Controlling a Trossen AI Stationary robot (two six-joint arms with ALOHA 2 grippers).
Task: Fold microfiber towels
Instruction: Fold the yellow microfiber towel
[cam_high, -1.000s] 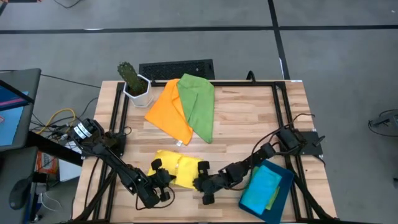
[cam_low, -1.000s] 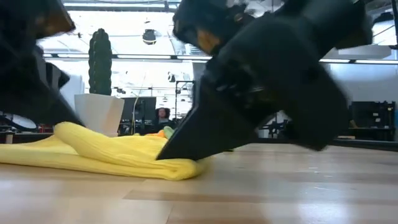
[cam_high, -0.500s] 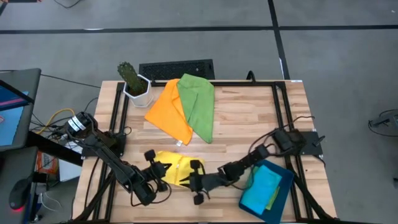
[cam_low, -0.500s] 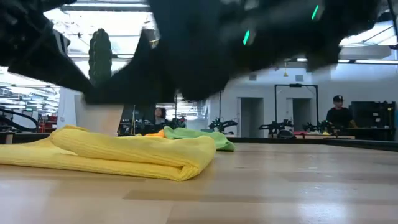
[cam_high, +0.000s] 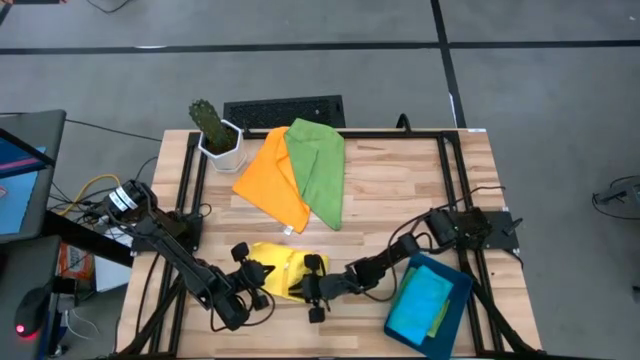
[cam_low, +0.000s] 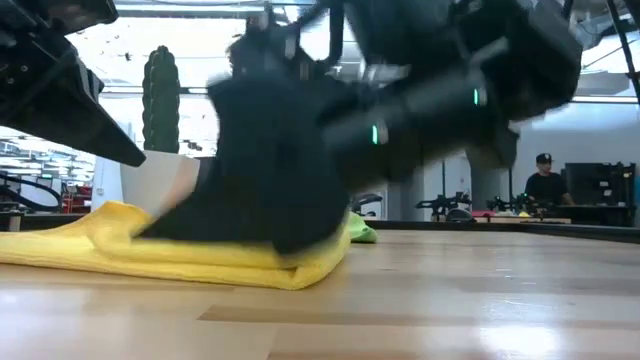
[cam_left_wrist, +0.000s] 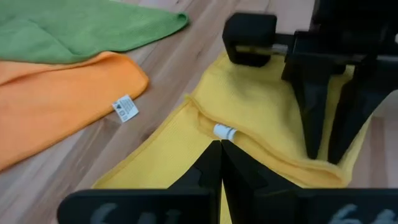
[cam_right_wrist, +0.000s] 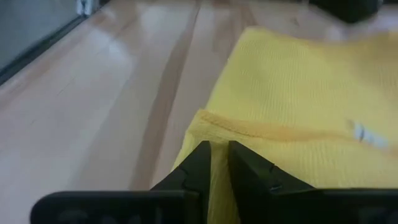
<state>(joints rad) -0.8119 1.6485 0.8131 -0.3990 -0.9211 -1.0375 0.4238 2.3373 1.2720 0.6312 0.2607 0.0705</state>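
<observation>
Fold edge of yellow towel (cam_high: 280, 273) faces bare table (cam_high: 400, 190).

Grey floor (cam_high: 540, 90), potted cactus (cam_high: 212, 128), dark keyboard (cam_high: 283, 110), bright ceiling lights (cam_low: 200, 40)

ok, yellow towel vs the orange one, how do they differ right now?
The yellow towel lies at the table's near edge, folded over into a thick bundle; the orange towel lies spread flatter at the far side. Both grippers, left and right, are at the yellow towel; none is at the orange towel. A green towel overlaps the orange towel's edge; nothing overlaps the yellow. Both carry a small white tag.
</observation>
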